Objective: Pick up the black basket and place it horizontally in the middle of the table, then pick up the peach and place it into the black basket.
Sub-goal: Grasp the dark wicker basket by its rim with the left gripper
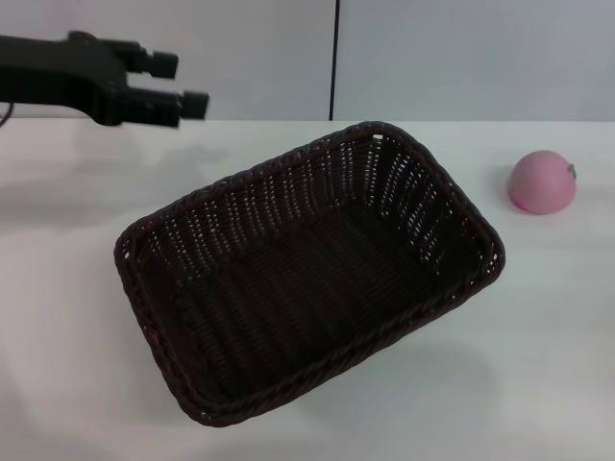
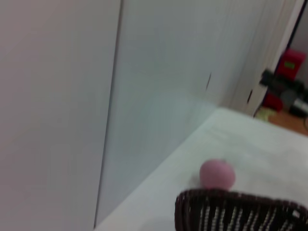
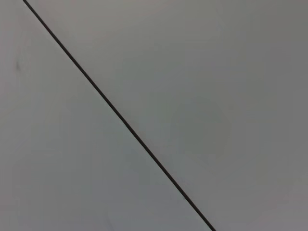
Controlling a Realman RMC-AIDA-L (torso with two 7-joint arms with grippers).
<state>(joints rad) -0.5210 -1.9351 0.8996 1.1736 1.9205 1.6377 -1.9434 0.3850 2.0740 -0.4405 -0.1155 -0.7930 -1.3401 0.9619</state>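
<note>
The black basket (image 1: 307, 274) lies on the white table (image 1: 77, 365), set at a slant in the middle, open side up and empty. The pink peach (image 1: 542, 181) rests on the table to the basket's far right, apart from it. My left gripper (image 1: 184, 84) is open and empty, raised at the far left above the table, clear of the basket's rim. The left wrist view shows the basket's rim (image 2: 240, 209) with the peach (image 2: 217, 174) beyond it. My right gripper is out of view.
A pale wall with a dark vertical seam (image 1: 335, 58) stands behind the table's far edge. The right wrist view shows only a grey surface with a dark line (image 3: 120, 115).
</note>
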